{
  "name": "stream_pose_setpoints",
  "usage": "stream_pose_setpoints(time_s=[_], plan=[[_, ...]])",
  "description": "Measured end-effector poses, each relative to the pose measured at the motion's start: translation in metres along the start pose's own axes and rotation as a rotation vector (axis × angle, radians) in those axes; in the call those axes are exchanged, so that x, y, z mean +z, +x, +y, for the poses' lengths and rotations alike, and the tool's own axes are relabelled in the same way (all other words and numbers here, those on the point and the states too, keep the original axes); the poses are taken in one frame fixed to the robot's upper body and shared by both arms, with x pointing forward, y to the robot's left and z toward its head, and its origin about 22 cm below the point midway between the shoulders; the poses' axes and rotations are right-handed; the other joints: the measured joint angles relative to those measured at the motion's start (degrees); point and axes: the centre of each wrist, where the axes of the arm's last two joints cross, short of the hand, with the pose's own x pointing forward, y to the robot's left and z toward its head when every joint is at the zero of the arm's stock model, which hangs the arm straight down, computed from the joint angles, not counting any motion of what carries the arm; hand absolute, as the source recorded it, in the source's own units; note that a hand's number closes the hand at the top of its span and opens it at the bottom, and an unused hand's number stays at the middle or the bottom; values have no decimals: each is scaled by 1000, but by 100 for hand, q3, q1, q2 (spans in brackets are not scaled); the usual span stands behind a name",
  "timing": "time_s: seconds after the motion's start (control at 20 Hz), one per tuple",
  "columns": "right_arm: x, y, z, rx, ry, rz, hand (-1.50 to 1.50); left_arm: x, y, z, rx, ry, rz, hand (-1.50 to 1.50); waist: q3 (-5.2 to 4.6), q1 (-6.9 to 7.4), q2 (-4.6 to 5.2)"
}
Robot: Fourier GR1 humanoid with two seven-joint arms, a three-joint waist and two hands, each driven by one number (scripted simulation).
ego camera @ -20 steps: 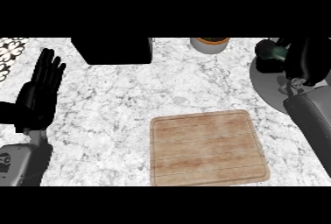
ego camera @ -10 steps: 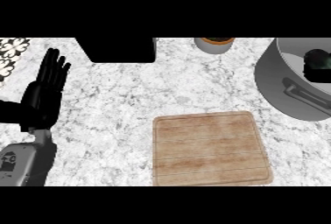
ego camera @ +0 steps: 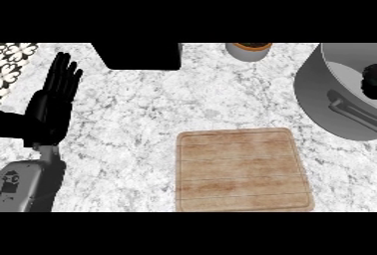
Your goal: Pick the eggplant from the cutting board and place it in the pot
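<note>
Marble bench (ego camera: 147, 114) viewed steeply from above. Found wooden cutting board (ego camera: 243, 169) low at centre, grey pot (ego camera: 310, 94) at right edge. Spotted dark lump, seemingly the eggplant (ego camera: 370, 79), inside pot. Saw left robot hand (ego camera: 52, 104) resting at left edge, fingers straight, holding nothing.

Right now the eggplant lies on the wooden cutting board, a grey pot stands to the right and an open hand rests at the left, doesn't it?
Not quite: the head view shows the cutting board bare. The grey pot does stand at the right, and the left hand rests open at the left.
</note>
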Motion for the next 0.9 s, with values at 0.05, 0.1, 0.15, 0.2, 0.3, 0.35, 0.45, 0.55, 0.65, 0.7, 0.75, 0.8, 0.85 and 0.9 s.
stream_pose_setpoints(time_s=[0.05, 0.1, 0.15, 0.2, 0.3, 0.35, 0.45, 0.55, 0.65, 0.7, 0.75, 0.8, 0.85, 0.9], plan=[[0, -2, 5, 8, 15, 8, 150, -2, -1, -3, -1, -1, 2, 0, 0, 11, 6], [1, -7, 9, 21, 36, 16, 150, -1, -2, -5, -4, -2, -1, 0, 1, 32, 14], [0, -11, 8, 17, 66, 25, 150, -4, -2, -6, -2, -1, -5, 0, 2, 26, 17], [0, -15, 9, -1, 93, 44, 150, -5, -2, -5, -1, -1, -5, 0, 3, 29, 19], [3, -19, 16, -48, 149, 99, -150, -5, -1, -8, 2, -7, -11, 0, -10, 63, 22], [3, -21, 16, -71, 178, 109, -150, -5, -1, -8, 3, -11, -13, 0, -24, 72, 19], [2, -26, 16, -113, 228, 112, -150, -5, 0, -7, 6, -15, -15, 0, -48, 88, 11], [2, -28, 17, -143, 267, 86, -150, -2, -3, -10, 5, -20, -17, 0, -63, 103, 11], [2, -29, 18, -172, 284, 53, -150, -6, -1, -13, 5, -15, -20, 0, -73, 97, 13], [1, -29, 17, -190, 282, 33, -150, -8, -1, -10, 3, -12, -20, 0, -68, 94, 14], [1, -30, 17, -216, 273, 14, -150, -7, -4, -10, 5, -12, -18, 0, -65, 87, 14], [0, -27, 17, -244, 260, 5, -150, -8, -3, -11, 5, -14, -17, 0, -54, 89, 18], [0, -25, 19, -280, 245, 0, -150, -6, -4, -10, 6, -16, -15, 0, -44, 92, 17], [0, -23, 19, -323, 227, -6, -150, -8, -3, -6, 7, -11, -13, 0, -35, 76, 18]])
